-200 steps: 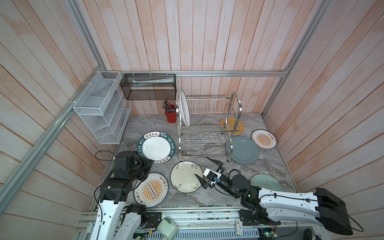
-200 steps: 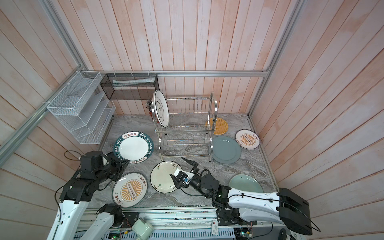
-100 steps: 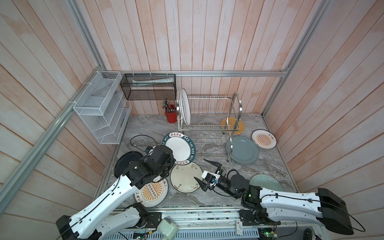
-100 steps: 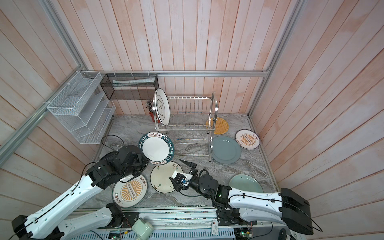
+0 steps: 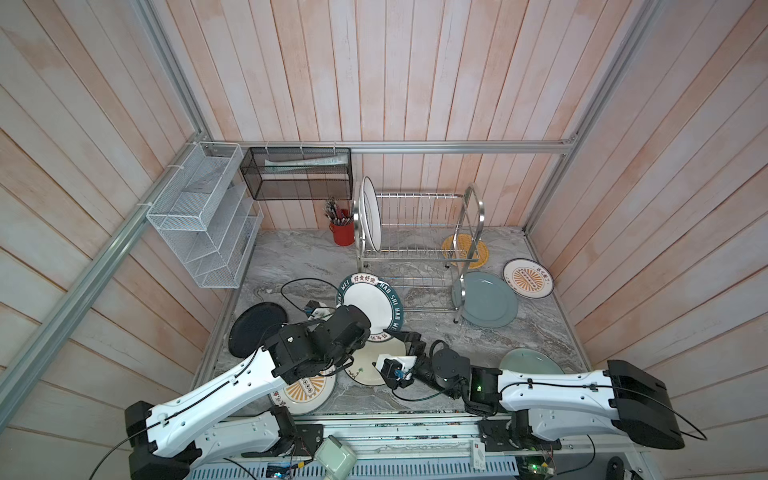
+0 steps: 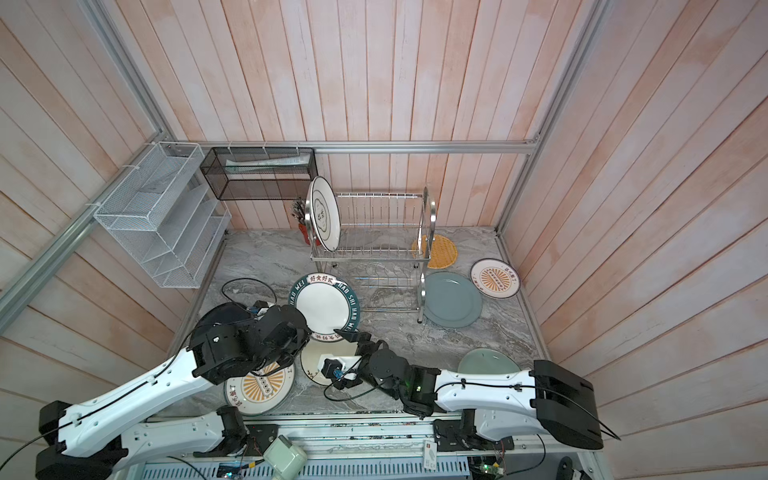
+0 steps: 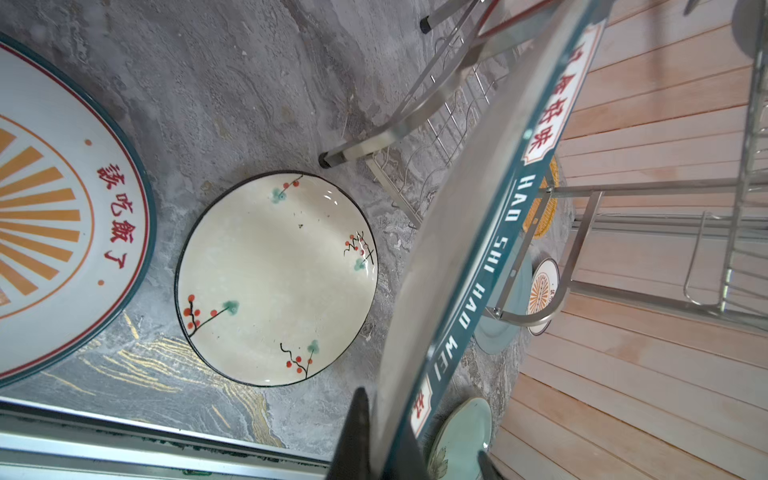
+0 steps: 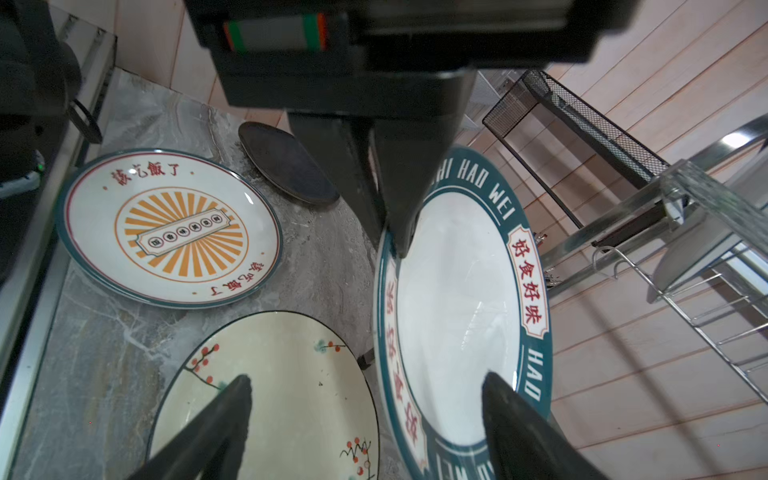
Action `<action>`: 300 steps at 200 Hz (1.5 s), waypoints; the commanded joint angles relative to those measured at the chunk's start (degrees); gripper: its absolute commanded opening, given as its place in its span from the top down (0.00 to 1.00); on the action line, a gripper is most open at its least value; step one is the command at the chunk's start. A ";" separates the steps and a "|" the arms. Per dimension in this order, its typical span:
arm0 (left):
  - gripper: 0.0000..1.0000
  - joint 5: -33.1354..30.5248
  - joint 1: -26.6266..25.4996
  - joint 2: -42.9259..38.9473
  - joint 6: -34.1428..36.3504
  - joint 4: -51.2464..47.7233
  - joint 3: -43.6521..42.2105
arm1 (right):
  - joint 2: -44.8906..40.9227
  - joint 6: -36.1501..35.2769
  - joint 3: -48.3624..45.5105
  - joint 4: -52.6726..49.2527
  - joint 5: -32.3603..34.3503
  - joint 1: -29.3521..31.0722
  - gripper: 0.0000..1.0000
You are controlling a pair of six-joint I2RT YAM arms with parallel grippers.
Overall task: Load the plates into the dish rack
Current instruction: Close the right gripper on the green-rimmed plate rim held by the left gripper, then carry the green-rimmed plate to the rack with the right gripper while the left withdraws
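- The left gripper (image 8: 397,243) is clamped on the rim of the lettered plate (image 5: 370,301). It pinches the teal band from both faces and holds the plate up off the table, tilted on edge.
- The right gripper (image 8: 366,378) has its jaws spread wide. One fingertip hangs over the floral plate (image 7: 276,278) and the other over the lettered plate's face, with the plate's lower rim between them. I can't make out any contact.
- The lettered plate hangs in front of the dish rack (image 5: 475,216), near its lower tier and not yet in a slot. One white plate (image 5: 371,214) already stands at the left end of the upper tier.
- Flat on the table nearby are the floral plate, a sunburst plate (image 8: 174,232) and a black plate (image 5: 255,328). A grey-blue plate (image 5: 490,299) lies by the rack's right end.
- It looks like glazed ceramic to me: rigid, fairly heavy, slick and easy to chip against the steel prongs.
- Held at a single point on the edge, it will probably want to swing or slip.
- The flat rim band is the sensible place to grip. A second pinch there, apart from the first, should steady it for sliding between the prongs.
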 commanded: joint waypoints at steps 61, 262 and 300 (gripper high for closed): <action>1.00 -6.16 -6.18 4.45 -8.49 -4.09 5.20 | 5.59 1.45 5.10 -2.83 10.73 0.95 0.44; 1.00 -7.24 -9.88 6.86 -13.41 -5.10 5.57 | 7.97 0.76 6.24 1.07 19.16 3.36 0.91; 0.99 -7.25 -9.90 5.83 -13.07 -3.74 4.22 | 7.30 0.67 6.24 1.33 20.14 3.83 1.00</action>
